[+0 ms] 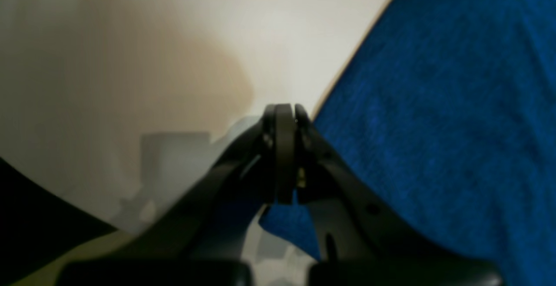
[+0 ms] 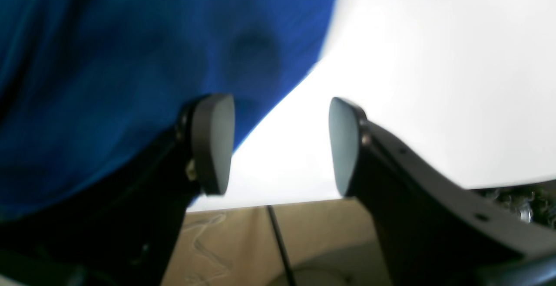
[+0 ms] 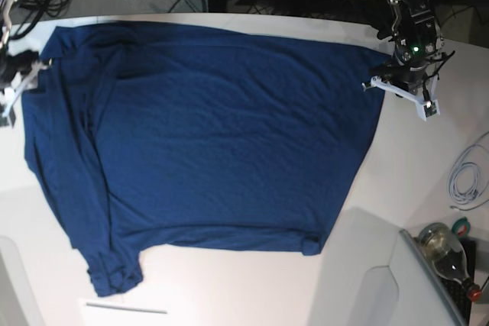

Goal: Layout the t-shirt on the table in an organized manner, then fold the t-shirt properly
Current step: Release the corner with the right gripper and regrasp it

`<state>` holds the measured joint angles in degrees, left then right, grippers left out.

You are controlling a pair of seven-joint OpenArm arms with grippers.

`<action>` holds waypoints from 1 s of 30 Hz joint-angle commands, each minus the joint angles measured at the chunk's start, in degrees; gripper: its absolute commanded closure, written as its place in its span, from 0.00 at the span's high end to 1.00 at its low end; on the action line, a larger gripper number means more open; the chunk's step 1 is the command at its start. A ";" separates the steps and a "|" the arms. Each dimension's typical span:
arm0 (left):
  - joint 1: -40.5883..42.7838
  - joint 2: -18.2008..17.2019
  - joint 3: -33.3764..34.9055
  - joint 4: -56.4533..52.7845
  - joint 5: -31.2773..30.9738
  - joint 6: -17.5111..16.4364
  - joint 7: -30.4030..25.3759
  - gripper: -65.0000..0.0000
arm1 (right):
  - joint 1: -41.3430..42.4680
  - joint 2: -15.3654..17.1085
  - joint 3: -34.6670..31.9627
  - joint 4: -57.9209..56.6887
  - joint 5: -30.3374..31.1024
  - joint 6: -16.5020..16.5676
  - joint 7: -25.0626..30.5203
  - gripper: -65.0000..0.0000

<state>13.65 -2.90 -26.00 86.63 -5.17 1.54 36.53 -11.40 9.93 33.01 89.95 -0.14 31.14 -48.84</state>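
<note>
Both wrist views blurred; t-shirt (image 1: 434, 125) weave soft, cut by right edge. Left gripper (image 1: 284, 116) pads pressed together, whether cloth sits between them can't tell. Base view crops right gripper (image 3: 14, 85) at left edge

Both wrist views are soft and out of focus. In the left wrist view the t-shirt (image 1: 434, 125) shows as a grainy bright blue, and a broad brownish shadow dims the table (image 1: 282, 30). In the right wrist view the table (image 2: 434, 82) is blown out to glaring white, and a dark round shadow sits on the cloth. The base view is sharp and evenly lit from above, with straight lines bending slightly near its edges
</note>
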 commanded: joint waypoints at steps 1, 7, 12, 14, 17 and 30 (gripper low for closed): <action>-0.33 -0.14 1.08 -0.34 -0.06 0.26 -1.15 0.00 | 1.42 -0.04 0.79 -2.61 0.71 0.73 1.67 0.45; -0.95 -0.40 5.30 -6.50 0.38 0.35 -3.87 0.00 | 7.49 0.48 1.58 -15.71 0.54 0.47 6.42 0.02; -0.68 -1.10 4.86 -9.75 0.47 0.35 -5.63 0.00 | 8.19 1.54 1.67 -21.60 -4.30 0.38 11.61 0.03; -0.16 -1.28 4.86 -9.58 0.47 0.35 -5.63 0.00 | 8.37 1.71 1.67 -23.36 -5.79 0.38 13.19 0.03; 0.55 -1.02 4.86 -8.34 0.38 0.35 -5.63 0.00 | 8.45 2.51 1.67 -24.15 -7.46 0.38 13.54 0.03; 3.36 0.92 4.68 2.38 -0.15 0.35 -5.37 0.00 | 7.13 3.03 1.75 -10.08 -7.55 0.73 12.66 0.08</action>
<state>17.32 -1.41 -21.08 87.96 -5.58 1.56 32.42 -4.32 12.19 34.50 79.35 -7.70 31.88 -36.16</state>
